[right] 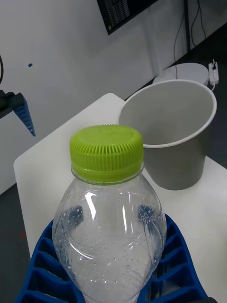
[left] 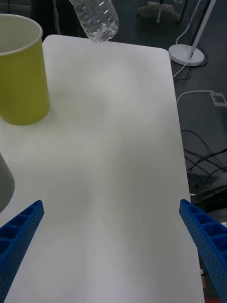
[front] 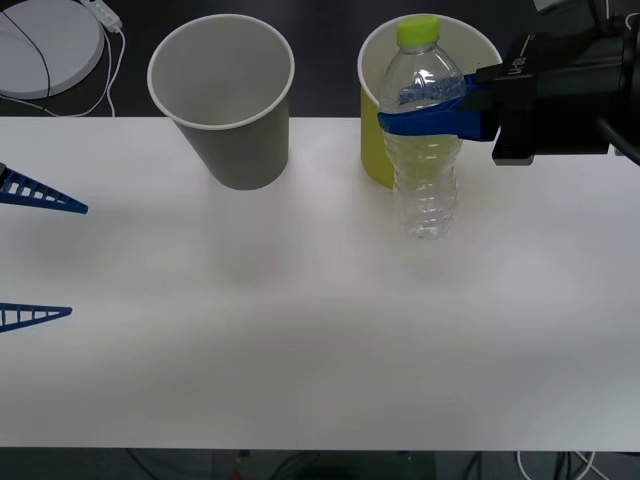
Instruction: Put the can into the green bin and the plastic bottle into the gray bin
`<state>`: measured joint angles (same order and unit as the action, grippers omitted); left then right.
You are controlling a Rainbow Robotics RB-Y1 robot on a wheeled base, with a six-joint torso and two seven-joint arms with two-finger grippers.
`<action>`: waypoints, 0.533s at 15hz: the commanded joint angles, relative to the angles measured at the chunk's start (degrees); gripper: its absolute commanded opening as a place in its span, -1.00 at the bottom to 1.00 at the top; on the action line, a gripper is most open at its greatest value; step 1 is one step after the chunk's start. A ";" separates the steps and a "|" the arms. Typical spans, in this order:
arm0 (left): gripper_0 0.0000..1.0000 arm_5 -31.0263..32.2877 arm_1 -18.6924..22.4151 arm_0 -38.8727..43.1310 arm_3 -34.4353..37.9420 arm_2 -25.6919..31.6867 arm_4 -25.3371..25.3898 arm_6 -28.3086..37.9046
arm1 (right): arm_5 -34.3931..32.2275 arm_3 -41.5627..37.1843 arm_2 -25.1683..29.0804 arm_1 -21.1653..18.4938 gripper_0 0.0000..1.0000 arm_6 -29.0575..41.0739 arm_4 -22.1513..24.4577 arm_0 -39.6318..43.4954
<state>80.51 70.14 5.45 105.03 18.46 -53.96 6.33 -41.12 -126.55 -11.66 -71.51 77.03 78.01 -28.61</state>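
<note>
While the left gripper [front: 40, 258] idles at the table's [front: 320, 340] left edge with fingers spread wide and nothing between them, the right gripper [front: 425, 110] does the work — pinching the plastic bottle [front: 425, 150] around its upper body, base apparently lifted off the table, in front of the green bin [front: 375, 150]. The gray bin [front: 222, 100] stands upright further left, well apart from the bottle.

Risks, as I judge them: releasing early drops the bottle into the wrong bin, it's right beside the green one; a low carry could clip the gray rim and tip the cup — both look light.

Count: two bins, one bottle, two grippers. Can's whereabouts: unknown.
</note>
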 commanded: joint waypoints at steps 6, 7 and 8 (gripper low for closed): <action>1.00 0.00 0.00 0.00 0.00 0.00 0.00 0.00 | -4.94 11.15 -10.75 5.41 -1.00 1.63 1.35 -17.10; 1.00 0.00 0.00 0.00 0.00 0.00 0.00 0.00 | -4.94 13.26 -12.95 6.29 -1.00 1.72 1.35 -19.56; 1.00 0.00 0.00 0.00 0.00 0.00 0.00 0.00 | -4.94 14.67 -14.45 6.82 -1.00 1.72 1.35 -21.49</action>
<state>80.51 70.14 5.45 105.03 18.46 -53.96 6.33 -46.07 -114.01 -23.87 -65.52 78.72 79.39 -47.36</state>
